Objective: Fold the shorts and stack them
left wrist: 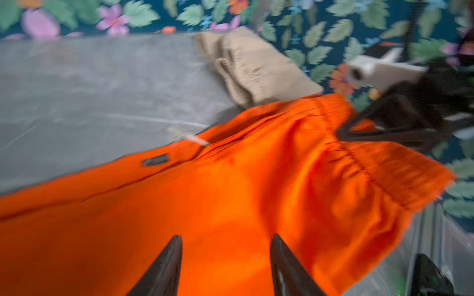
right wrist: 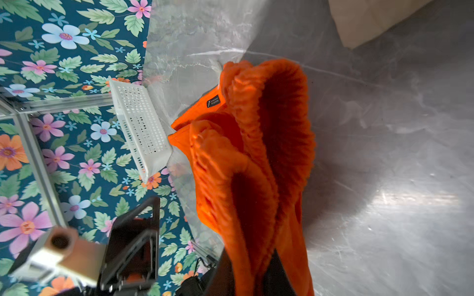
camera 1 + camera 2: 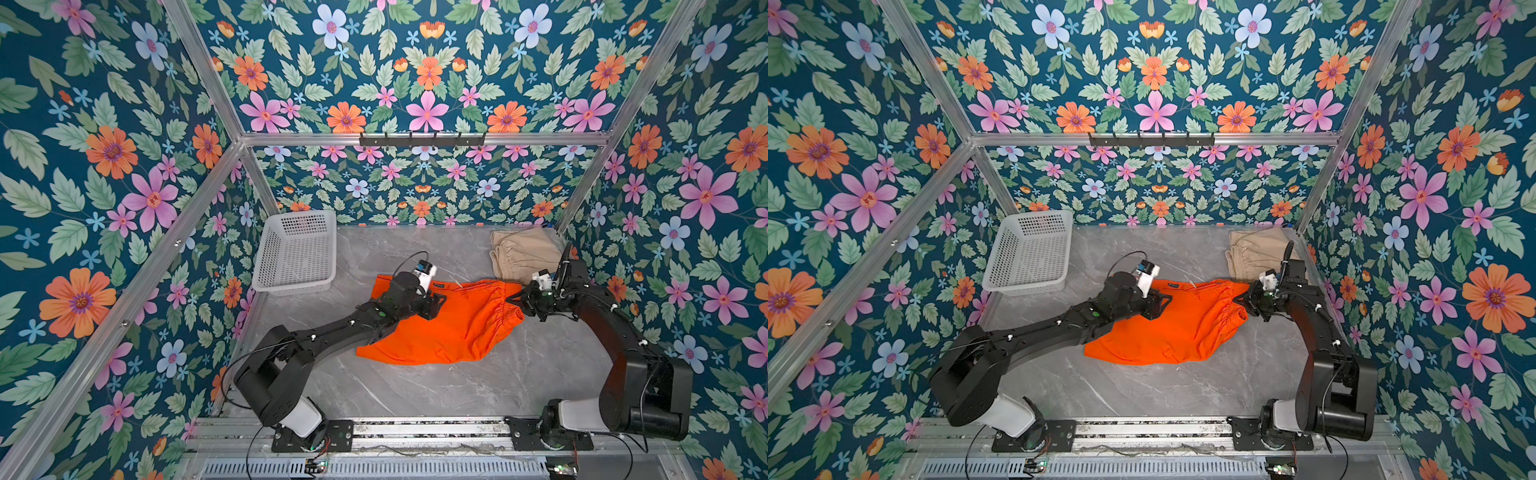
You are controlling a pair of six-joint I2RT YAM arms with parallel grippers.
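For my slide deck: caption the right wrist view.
Right gripper shut on the bunched waistband of the orange shorts over the grey table, white perforated basket beyond.

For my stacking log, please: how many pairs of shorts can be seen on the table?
2. The orange shorts lie in the middle, waistband held by the right gripper; the beige shorts lie folded in the far right corner. None shows in the white basket.

beige shorts [image 3: 521,249] partly hidden, label [image 1: 155,160] seemingly unreadable
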